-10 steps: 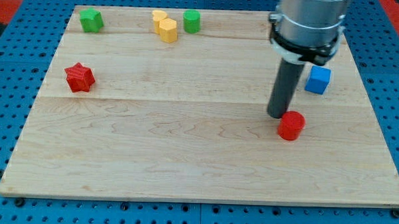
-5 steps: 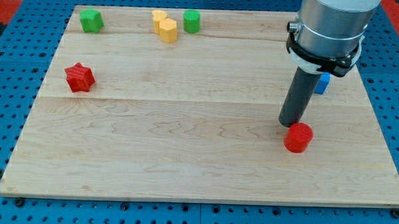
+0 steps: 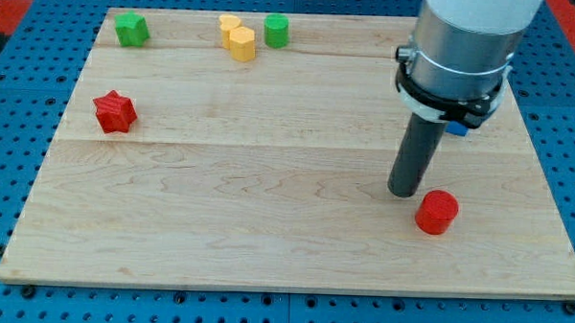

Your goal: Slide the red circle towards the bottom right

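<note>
The red circle (image 3: pixel 436 212) is a short red cylinder lying on the wooden board (image 3: pixel 266 218), in the lower right part of the view. My tip (image 3: pixel 402 192) rests on the board just to the upper left of the red circle, with a narrow gap between them. The dark rod rises from the tip to the grey arm body at the view's top right.
A blue cube (image 3: pixel 458 128) is mostly hidden behind the arm at the right. A red star (image 3: pixel 114 111) lies at the left. A green block (image 3: pixel 131 28), two yellow blocks (image 3: pixel 238 38) and a green cylinder (image 3: pixel 276 31) sit along the top edge.
The red circle has slid down and to the right across the board. My tip followed it, then drew back slightly to the left, leaving a small gap. The arm now covers most of the blue cube.
</note>
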`<state>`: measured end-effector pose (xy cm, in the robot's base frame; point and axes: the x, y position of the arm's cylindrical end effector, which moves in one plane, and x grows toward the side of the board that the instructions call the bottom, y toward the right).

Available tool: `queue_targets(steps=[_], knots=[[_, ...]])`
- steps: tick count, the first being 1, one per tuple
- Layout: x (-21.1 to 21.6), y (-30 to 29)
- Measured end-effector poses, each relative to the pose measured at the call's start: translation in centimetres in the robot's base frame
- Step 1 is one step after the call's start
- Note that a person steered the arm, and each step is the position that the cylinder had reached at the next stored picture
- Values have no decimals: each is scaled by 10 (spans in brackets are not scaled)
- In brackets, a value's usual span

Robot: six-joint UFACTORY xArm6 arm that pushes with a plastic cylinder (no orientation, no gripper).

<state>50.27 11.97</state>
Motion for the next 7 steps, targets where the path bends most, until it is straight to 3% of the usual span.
queue_targets(steps=[3, 7], knots=[[32, 44], [44, 59]])
